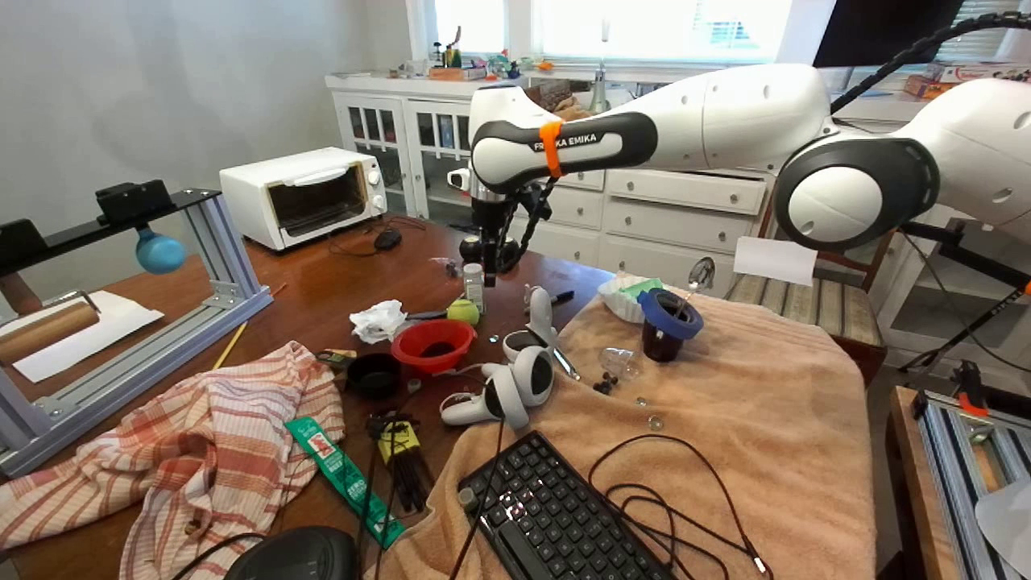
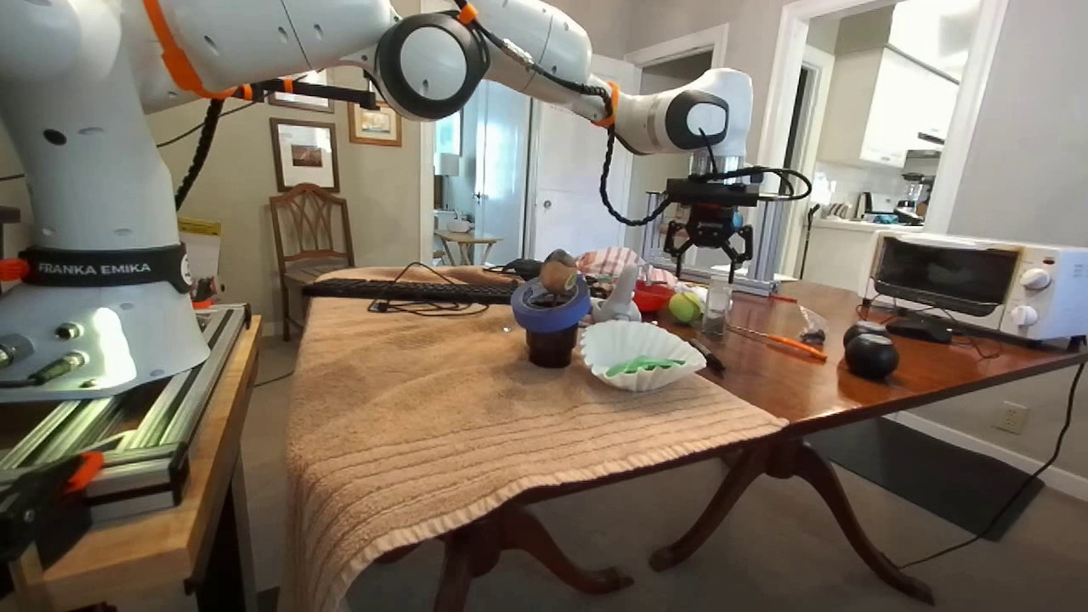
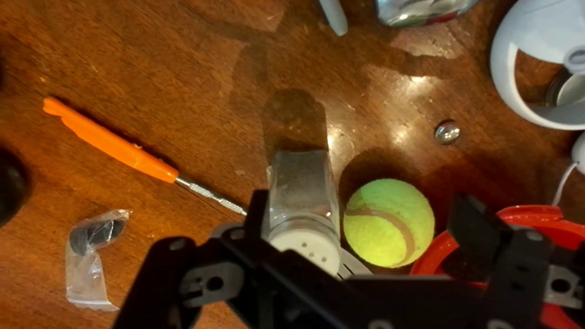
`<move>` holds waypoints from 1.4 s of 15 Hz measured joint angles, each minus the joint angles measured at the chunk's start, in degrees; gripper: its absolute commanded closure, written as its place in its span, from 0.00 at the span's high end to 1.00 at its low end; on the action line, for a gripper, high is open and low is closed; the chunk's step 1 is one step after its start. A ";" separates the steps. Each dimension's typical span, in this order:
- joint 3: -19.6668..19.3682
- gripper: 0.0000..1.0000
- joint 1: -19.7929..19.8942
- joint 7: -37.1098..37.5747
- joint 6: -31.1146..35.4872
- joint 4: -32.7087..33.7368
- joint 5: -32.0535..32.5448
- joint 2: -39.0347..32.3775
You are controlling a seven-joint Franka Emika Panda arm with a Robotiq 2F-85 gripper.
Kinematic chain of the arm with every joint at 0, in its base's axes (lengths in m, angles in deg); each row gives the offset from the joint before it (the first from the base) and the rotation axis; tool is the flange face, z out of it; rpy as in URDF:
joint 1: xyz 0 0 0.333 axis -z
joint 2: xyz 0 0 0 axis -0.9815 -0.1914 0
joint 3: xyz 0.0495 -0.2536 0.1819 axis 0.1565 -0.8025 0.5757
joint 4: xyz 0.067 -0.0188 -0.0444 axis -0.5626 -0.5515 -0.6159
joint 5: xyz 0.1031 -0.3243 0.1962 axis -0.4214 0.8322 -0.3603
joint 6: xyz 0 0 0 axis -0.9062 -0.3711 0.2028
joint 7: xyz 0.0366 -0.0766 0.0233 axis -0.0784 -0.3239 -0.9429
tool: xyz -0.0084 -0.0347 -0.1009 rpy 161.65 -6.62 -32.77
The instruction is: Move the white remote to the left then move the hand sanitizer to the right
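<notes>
A clear bottle with a white perforated lid (image 3: pixel 304 196) stands upright on the wooden table; I cannot tell whether it is the hand sanitizer. White ring-handled controllers (image 1: pixel 519 383) lie by the towel's edge, one tilted up; no other white remote shows. In the wrist view, part of a controller (image 3: pixel 539 32) is at the upper right. My gripper (image 2: pixel 707 260) hangs open, pointing down, slightly above the bottle and a yellow-green tennis ball (image 3: pixel 388 224). In the wrist view, its fingers appear on either side of both, the left one overlapping the bottle's edge. Nothing is held.
A red bowl (image 1: pixel 407 348) and black bowl (image 1: pixel 374 379) sit near the ball. An orange-handled tool (image 3: pixel 114 144) and small plastic bag (image 3: pixel 89 274) lie beside the bottle. A blue-rimmed cup (image 2: pixel 551 316) and white paper filter (image 2: pixel 642 344) stand on the towel; black balls (image 2: pixel 871 355) sit farther off.
</notes>
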 measured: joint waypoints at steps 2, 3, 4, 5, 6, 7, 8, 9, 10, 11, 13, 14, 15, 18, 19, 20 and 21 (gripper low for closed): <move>0.11 1.00 -0.01 -0.06 1.73 -0.03 0.00 -0.42; 0.11 1.00 0.00 -0.05 2.96 -0.03 -0.01 -0.81; 0.11 1.00 0.04 0.01 4.06 -0.04 -0.08 -1.27; 0.12 1.00 0.14 0.21 5.07 -0.04 -0.17 -1.73; 0.13 1.00 0.30 0.41 5.83 -0.04 -0.33 -2.16; 0.21 1.00 0.52 0.45 6.52 -0.04 -0.61 -2.58; 0.43 1.00 0.79 0.44 7.05 -0.04 -0.93 -2.96; 0.78 1.00 1.07 0.35 7.50 -0.04 -1.21 -3.29; 1.08 0.95 1.30 0.24 7.74 -0.03 -1.45 -3.53; 1.51 0.85 1.56 -0.07 7.86 0.00 -1.74 -3.73; 2.44 0.69 2.06 -0.84 8.04 0.07 -2.37 -3.92; 2.86 0.62 2.29 -1.30 8.11 0.12 -2.59 -3.94; 3.15 0.54 2.44 -1.56 8.13 0.24 -2.63 -3.95; 3.63 0.29 2.61 -2.11 8.13 0.65 -2.63 -3.96; 3.73 0.23 2.62 -2.26 8.13 0.73 -2.63 -3.96; 3.82 0.23 2.62 -2.30 8.13 0.75 -2.64 -3.96; 3.85 0.23 2.62 -2.31 8.13 0.77 -2.64 -3.98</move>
